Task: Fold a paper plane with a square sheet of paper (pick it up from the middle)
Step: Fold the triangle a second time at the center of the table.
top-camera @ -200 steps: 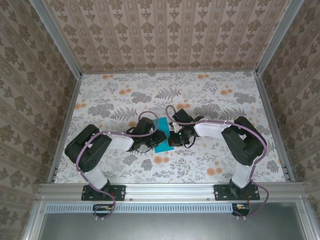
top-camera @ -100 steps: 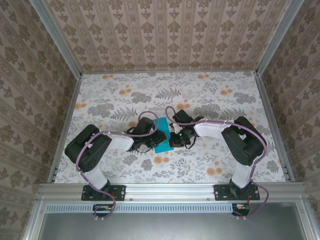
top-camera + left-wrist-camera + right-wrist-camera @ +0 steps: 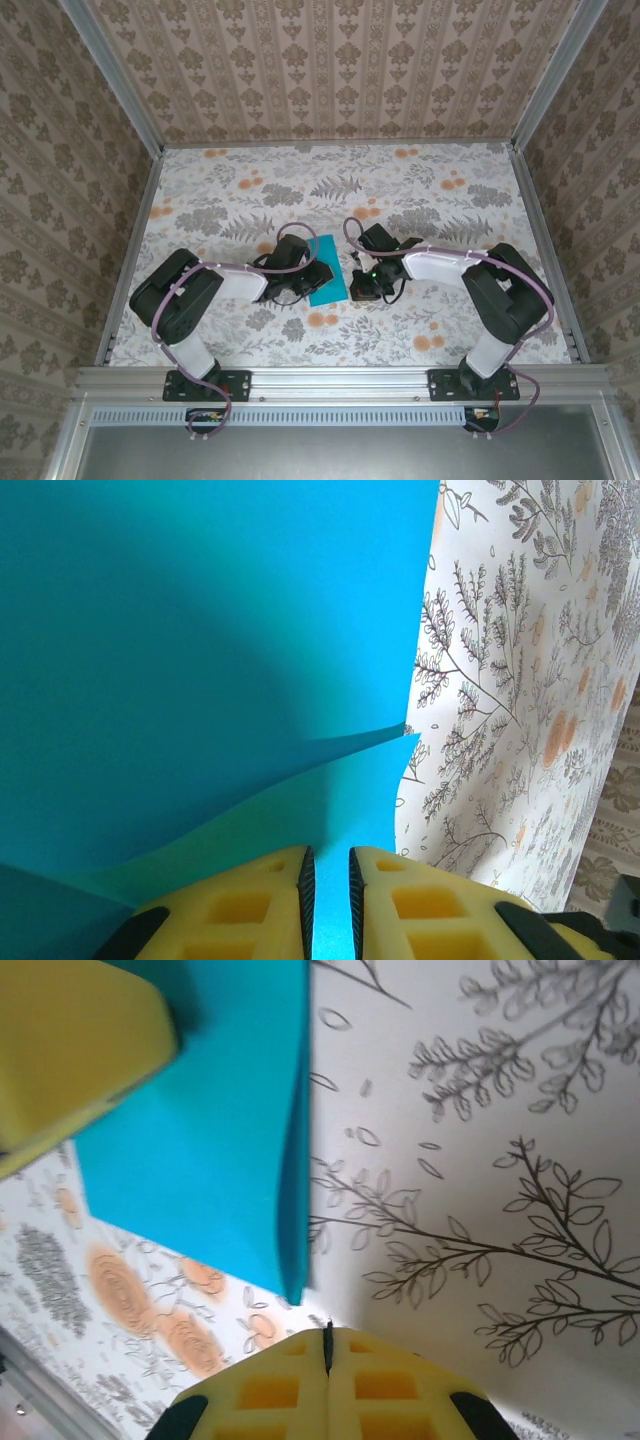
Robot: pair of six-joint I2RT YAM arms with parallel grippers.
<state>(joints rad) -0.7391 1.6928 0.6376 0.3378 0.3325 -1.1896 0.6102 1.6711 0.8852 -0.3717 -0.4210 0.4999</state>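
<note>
**Partly folded, shape not yet a dart**

Seemingly the work stood about midway. On the left, the left gripper (image 3: 328, 895) had its yellow pads all but closed, a thin slit between them with teal showing in it; whether they pinched a layer could not be told. The paper plane (image 3: 328, 272) lay flat on the flowered table (image 3: 450, 320) between the two arms, already doubled, with one flap lifting off the sheet below. No sharp nose or wings could be made out, so further folds looked due. To its right, the right gripper (image 3: 327, 1360) was fully closed and empty, just beside the paper's edge. The left arm covered the sheet's left margin from above.
</note>
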